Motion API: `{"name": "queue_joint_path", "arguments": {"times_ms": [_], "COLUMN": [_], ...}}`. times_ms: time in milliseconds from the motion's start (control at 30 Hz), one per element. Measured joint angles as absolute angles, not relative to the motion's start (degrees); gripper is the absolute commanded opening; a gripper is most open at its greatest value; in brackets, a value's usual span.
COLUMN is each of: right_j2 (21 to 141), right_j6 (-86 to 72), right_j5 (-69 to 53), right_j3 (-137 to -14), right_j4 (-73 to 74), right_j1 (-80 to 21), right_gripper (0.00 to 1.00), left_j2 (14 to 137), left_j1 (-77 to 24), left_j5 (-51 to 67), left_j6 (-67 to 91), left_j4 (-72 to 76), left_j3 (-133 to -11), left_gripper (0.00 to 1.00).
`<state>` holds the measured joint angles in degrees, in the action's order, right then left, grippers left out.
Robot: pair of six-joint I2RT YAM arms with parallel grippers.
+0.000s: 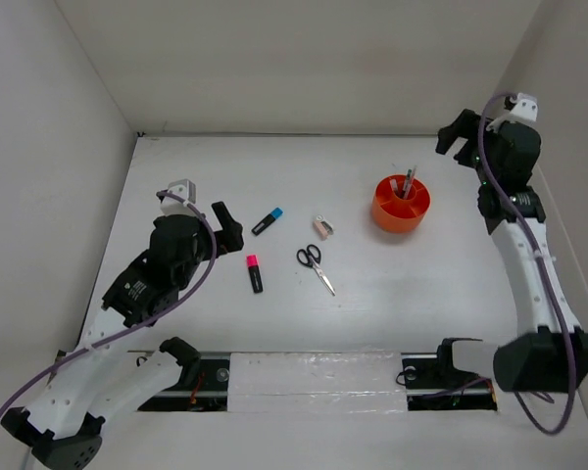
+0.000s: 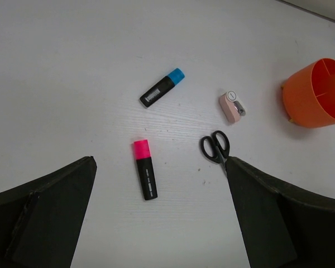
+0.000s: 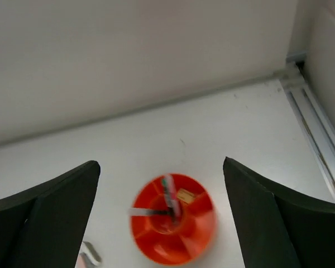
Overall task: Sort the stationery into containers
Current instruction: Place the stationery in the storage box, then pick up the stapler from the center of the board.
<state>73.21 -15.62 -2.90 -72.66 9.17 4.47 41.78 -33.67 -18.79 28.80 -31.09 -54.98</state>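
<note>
Legible text: none.
Blue-capped marker [image 2: 162,91]: pale label patch on the black barrel, too small to read.
Pink highlighter [image 2: 145,170]: row of white marks along the black barrel, unreadable.
Pinkish piece [image 2: 233,106]: round white mark on top, no letters made out.
Left arm [image 1: 132,286]: faint white print on a black link, illegible.

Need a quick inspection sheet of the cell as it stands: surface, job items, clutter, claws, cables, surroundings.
Surface: white table, no spill seen.
Job's things: pink highlighter, blue-capped marker, scissors and pinkish-beige piece lie loose on the table, apart from one another; orange tub holds pens and a cream piece.
Clutter: nothing seen.
Claws: left claw open, above the highlighter; right claw open, high over the tub; both empty.
Cables: left purple cable and right purple cable loop along the arms.
Surroundings: plain white walls.
</note>
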Motion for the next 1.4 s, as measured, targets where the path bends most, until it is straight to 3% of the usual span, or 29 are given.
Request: {"name": "queue_joint_path", "arguments": {"times_ms": [100, 233, 367, 533, 667, 767, 967, 1233, 1400], "right_j2": [63.9, 58.43, 60.66, 61.73, 63.7, 61.58, 54.98, 63.26, 69.01], "right_j6": [-16.71, -17.54, -18.81, -25.26, -23.75, -21.23, -19.27, -19.49, -19.22], "right_j5": [6.9, 10.41, -0.6, -12.67, 2.5, 7.22, 6.17, 10.39, 12.25], "right_j3": [-72.36, -72.4, -71.37, -59.7, -64.58, -65.89, -61.43, -62.41, -65.71], "right_j4": [7.9, 6.79, 4.67, -1.83, 5.8, 5.39, 2.5, 8.08, 14.83], "right_j1": [-8.01, -24.71, -27.16, -25.71, -36.16, -44.42, -42.52, -43.97, -43.51], "right_gripper": [1.0, 1.0, 1.0, 1.0, 1.0, 1.0, 1.0, 1.0, 0.99], "left_j2": [42.92, 43.59, 43.07, 43.03, 45.47, 48.01, 51.59, 44.66, 46.7], "left_j1": [-33.67, -33.67, -33.67, -33.67, -33.67, -33.67, -33.67, -33.67, -33.67], "left_j5": [-20.45, -23.05, -26.06, -28.36, -28.4, -26.39, -25.12, -24.29, -22.31], "left_j6": [29.58, 31.05, 33.15, 34.68, 36.07, 37.85, 42.3, 47.86, 48.58], "left_j4": [-31.18, -31.88, -32.75, -33.5, -33.74, -33.76, -35.88, -31.9, -30.92], "left_j3": [-54.98, -54.98, -54.98, -54.98, -54.98, -54.98, -56.29, -49.82, -48.23], "left_gripper": [1.0, 1.0, 1.0, 1.0, 1.0, 1.0, 1.0, 1.0, 1.0]}}
